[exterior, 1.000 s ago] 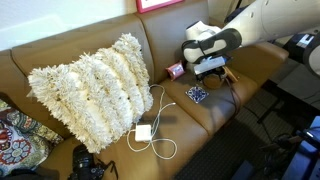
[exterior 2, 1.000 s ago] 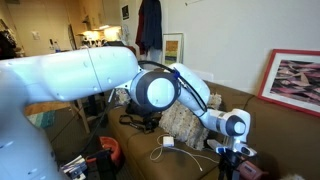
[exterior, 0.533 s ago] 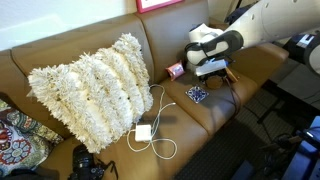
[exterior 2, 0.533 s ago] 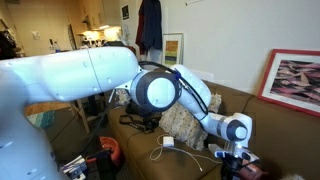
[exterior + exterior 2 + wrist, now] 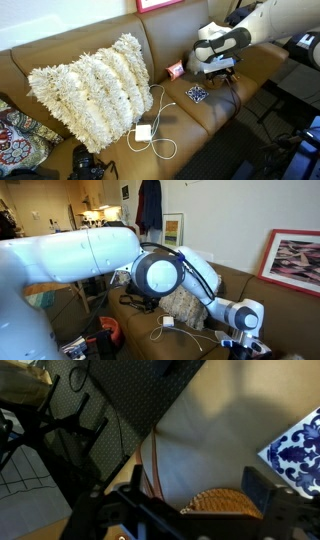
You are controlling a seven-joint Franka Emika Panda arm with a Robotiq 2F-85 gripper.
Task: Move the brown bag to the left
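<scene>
1. The pincer (image 5: 220, 68) hangs wide open, low over the right end of the couch (image 5: 70, 50).
2. In the wrist view the brown bag (image 5: 226, 503) lies on the seat between the two fingers; whether they touch it cannot be told.
3. A blue-patterned square (image 5: 300, 452) lies just beside the bag.

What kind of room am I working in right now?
Probably a living room or lounge, in a home or perhaps an office: a brown leather couch, a shaggy white pillow lying on it, and a framed picture.
</scene>
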